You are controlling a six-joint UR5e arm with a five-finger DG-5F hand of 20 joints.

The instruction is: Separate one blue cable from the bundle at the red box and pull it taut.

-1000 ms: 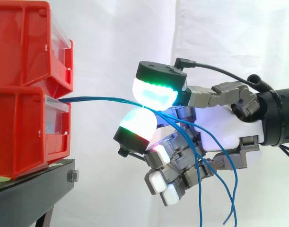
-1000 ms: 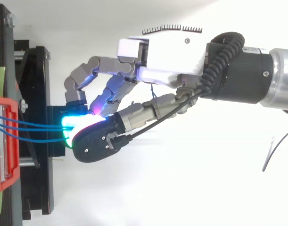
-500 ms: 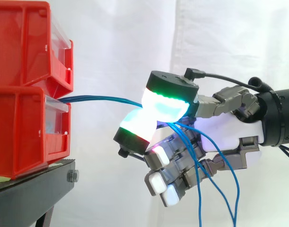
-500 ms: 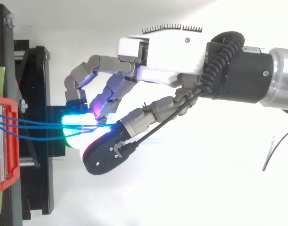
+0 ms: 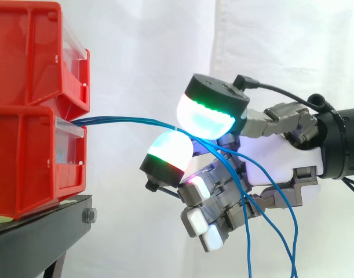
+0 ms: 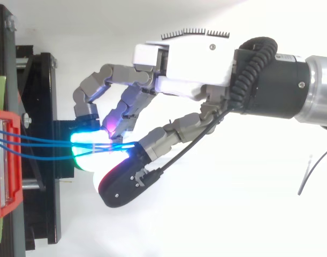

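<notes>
Several blue cables (image 5: pixel 124 120) (image 6: pixel 40 142) leave the front of the lower red box (image 5: pixel 26 156) (image 6: pixel 2 160) and run right to my hand (image 5: pixel 281 156) (image 6: pixel 190 59). They cross the top of a glowing white finger pad (image 5: pixel 168 150) and pass under the lower edge of the thumb pad (image 5: pixel 207 113). In the top view the thumb (image 6: pixel 123 182) sits off to one side of that finger pad. Past the pinch the cables droop down in front of the curled fingers and out of the picture's bottom edge. The stretch from box to hand hangs nearly level with a slight arch.
A second red box (image 5: pixel 26 52) is stacked on the lower one. Both rest on a black stand (image 5: pixel 43 231) (image 6: pixel 40 107). A white curtain hangs behind. A thin dark wire (image 6: pixel 308 174) lies at the right in the top view.
The thumb has risen and swung sideways off the finger pad it was pressing. The hand stayed in place, and the cables stay between the two pads.
</notes>
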